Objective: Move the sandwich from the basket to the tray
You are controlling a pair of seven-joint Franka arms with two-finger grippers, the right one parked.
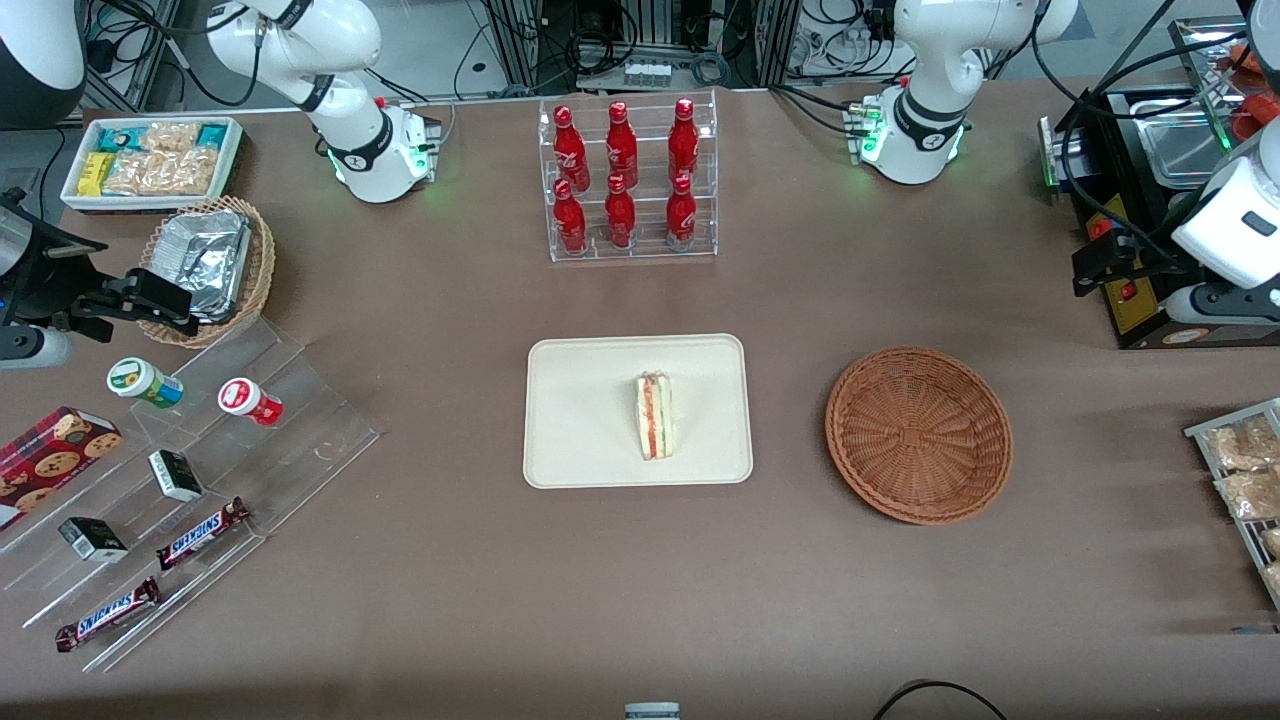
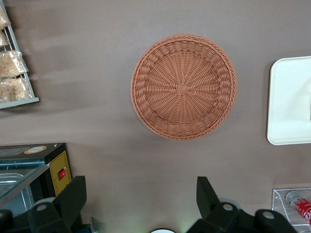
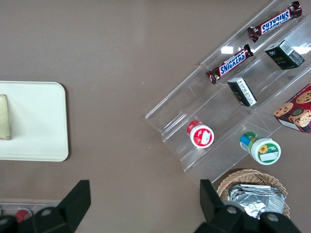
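Black fingers (image 2: pixel 73 196) of the left arm's hand (image 2: pixel 141 199) stand spread wide with nothing between them, raised high over the brown counter (image 1: pixel 450 560) at the working arm's end, beside a black appliance with a red switch (image 2: pixel 58 167). Seen from its wrist, the hand hangs above bare counter just next to the wide, shallow, round reddish-brown woven wicker basket (image 2: pixel 183 87), which has nothing in it.

Toward the middle of the counter from the basket lies the flat cream-white rectangular tray with rounded corners (image 1: pixel 580 380). The small triangular sandwich wedge of pale bread with red-orange and green filling, in clear wrap (image 1: pixel 655 415), lies on that tray, a little off its middle toward the basket's side, well apart from the hand.

Farther from the front camera than the tray stands a clear tiered rack of red bottles (image 1: pixel 625 180). Toward the parked arm's end sits a smaller tan wicker basket with foil packets (image 1: pixel 215 265), a white bin of snack packets (image 1: pixel 150 160), and a clear stepped display with Snickers bars (image 1: pixel 200 535) and small cartons.
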